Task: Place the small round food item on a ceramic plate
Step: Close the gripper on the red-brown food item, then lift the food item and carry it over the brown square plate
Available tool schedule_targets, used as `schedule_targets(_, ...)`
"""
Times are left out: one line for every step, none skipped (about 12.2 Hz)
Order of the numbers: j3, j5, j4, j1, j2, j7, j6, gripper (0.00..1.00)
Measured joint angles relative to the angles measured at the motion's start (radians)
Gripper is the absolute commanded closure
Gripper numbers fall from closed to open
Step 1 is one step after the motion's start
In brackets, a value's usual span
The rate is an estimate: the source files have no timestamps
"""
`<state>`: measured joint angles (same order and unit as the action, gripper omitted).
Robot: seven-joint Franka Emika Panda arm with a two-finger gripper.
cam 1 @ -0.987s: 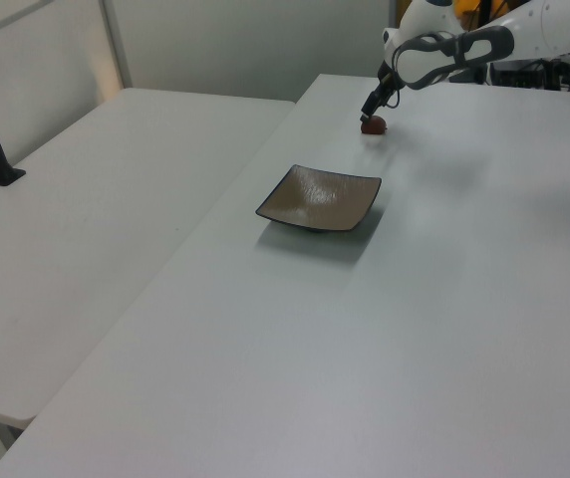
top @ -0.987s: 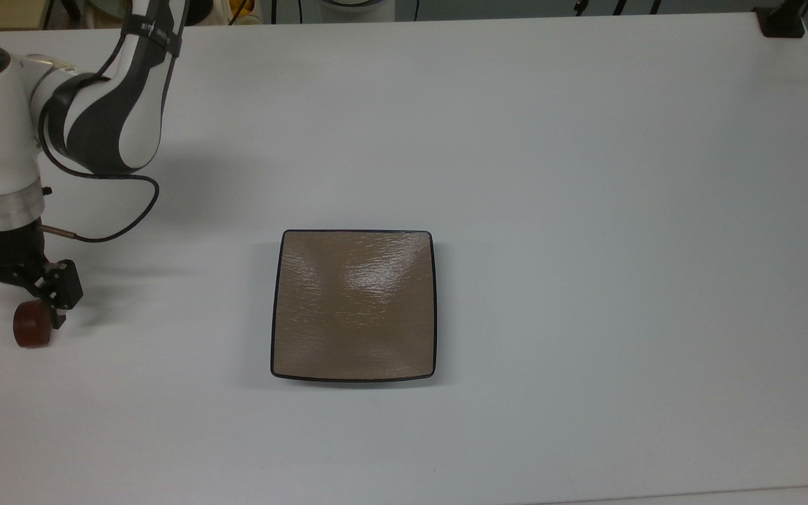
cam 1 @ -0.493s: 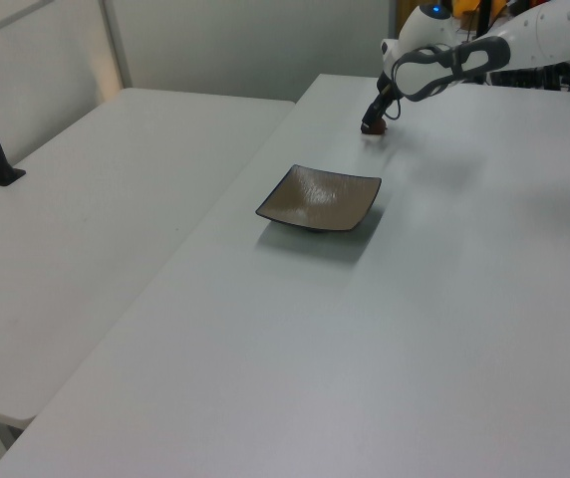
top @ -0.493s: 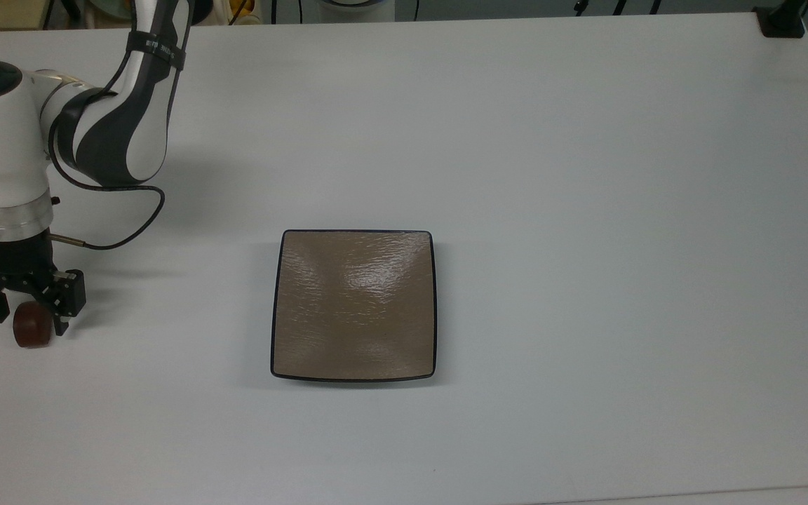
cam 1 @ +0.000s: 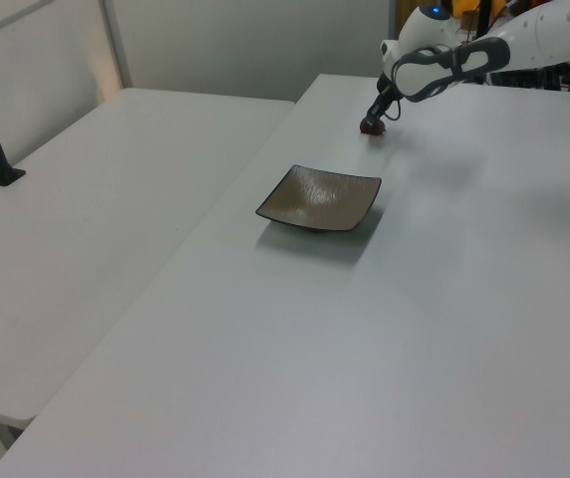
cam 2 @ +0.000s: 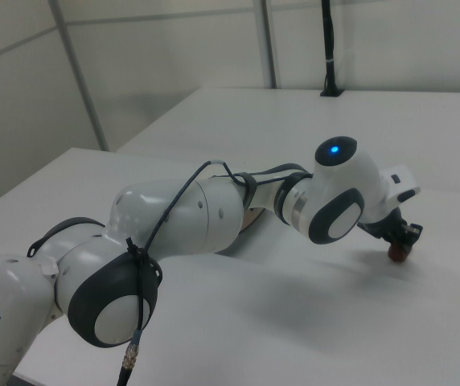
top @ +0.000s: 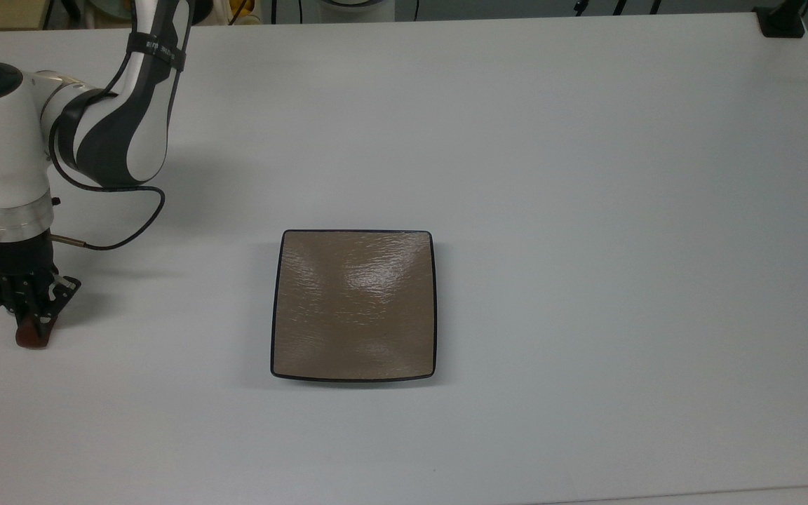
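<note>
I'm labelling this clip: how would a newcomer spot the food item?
Start at the square tan-brown glossy plate mid-table, then go to the top view's far left, where the black gripper points down. The small reddish-brown rounded chunk sits between its fingers, the table's sole red thing.

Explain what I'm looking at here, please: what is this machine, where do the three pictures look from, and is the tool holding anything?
It is one white robot arm on a white table. The top view looks straight down; the left view and the right view look across the table from low angles. At the arm's end is its tool, a two-finger clamp. In the top view it is closed around the small round food item, a reddish-brown chunk that seems to be sitting on the table. The ceramic plate, square and tan, lies apart, near the top view's middle, with nothing on it.
</note>
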<state>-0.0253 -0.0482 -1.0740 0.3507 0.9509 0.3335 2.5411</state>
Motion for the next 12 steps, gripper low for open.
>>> schedule_targets(0.0, 0.0, 0.0, 0.0, 0.0, 0.0, 0.0, 0.95)
schedule_targets(0.0, 0.0, 0.0, 0.0, 0.0, 0.0, 0.0, 0.95)
schedule_targets(0.0, 0.0, 0.0, 0.0, 0.0, 0.0, 0.0, 0.95)
schedule_targets(0.0, 0.0, 0.0, 0.0, 0.0, 0.0, 0.0, 0.95)
schedule_targets(0.0, 0.0, 0.001, -0.001, 0.0, 0.0, 0.0, 0.95)
schedule_targets(0.0, 0.0, 0.002, -0.001, -0.003, 0.0, 0.0, 0.95)
schedule_targets(0.0, 0.0, 0.002, -0.003, -0.016, 0.0, 0.0, 0.95)
schedule_targets(0.001, 0.0, 0.002, -0.007, -0.037, 0.001, 0.0, 0.95)
schedule_targets(0.001, 0.0, 0.0, -0.014, -0.058, 0.001, 0.0, 0.95)
schedule_targets(0.001, 0.0, -0.005, -0.028, -0.093, 0.001, -0.013, 0.95)
schedule_targets(0.002, 0.0, -0.015, -0.043, -0.135, 0.001, -0.051, 0.95)
schedule_targets(0.002, 0.0, -0.03, -0.056, -0.183, 0.001, -0.089, 0.95)
